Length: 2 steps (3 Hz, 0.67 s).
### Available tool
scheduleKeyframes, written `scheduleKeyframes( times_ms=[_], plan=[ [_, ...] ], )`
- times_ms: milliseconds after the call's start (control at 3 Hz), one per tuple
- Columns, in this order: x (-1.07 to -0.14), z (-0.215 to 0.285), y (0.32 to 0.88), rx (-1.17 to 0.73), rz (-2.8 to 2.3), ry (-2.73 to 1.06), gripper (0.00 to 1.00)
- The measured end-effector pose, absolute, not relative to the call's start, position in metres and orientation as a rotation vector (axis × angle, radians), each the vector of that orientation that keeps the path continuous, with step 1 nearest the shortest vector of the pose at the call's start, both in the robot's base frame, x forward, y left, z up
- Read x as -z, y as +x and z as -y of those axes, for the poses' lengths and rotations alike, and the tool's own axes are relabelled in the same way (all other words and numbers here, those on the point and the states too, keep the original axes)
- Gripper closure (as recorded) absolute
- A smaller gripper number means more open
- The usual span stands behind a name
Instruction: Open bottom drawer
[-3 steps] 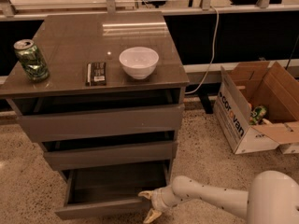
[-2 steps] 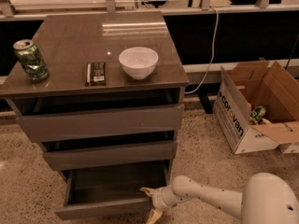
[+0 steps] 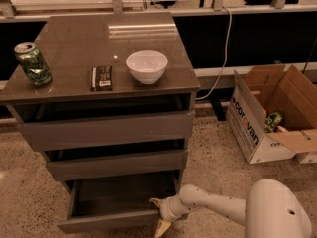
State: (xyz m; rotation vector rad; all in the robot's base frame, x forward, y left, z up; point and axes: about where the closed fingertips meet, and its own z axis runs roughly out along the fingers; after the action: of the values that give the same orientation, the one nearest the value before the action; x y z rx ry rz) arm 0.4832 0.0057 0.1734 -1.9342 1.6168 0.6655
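The bottom drawer (image 3: 106,221) of the grey-brown cabinet (image 3: 106,128) is pulled well out, and its shallow grey interior (image 3: 124,195) shows. My gripper (image 3: 159,215) is at the right end of the drawer's flat front, low near the floor. One pale finger (image 3: 162,228) points down in front of the drawer front and the other (image 3: 155,202) lies at its top edge. My white arm (image 3: 218,207) reaches in from the lower right.
On the cabinet top stand a green can (image 3: 32,63), a dark flat bar (image 3: 102,78) and a white bowl (image 3: 146,66). An open cardboard box (image 3: 270,115) sits on the speckled floor at right. A white cable (image 3: 224,53) hangs behind.
My gripper and arm have shifted slightly; the bottom drawer stands as far out as before.
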Motion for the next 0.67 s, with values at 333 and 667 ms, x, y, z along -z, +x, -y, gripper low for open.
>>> scheduleKeyframes(
  times_ms=[333, 667],
  plan=[
    [-0.1661, -0.0091, 0.4744, -0.699, -1.635, -1.980, 0.34],
    [-0.1644, -0.0111, 0.4653, -0.732, -1.639, -2.008, 0.58]
  ],
)
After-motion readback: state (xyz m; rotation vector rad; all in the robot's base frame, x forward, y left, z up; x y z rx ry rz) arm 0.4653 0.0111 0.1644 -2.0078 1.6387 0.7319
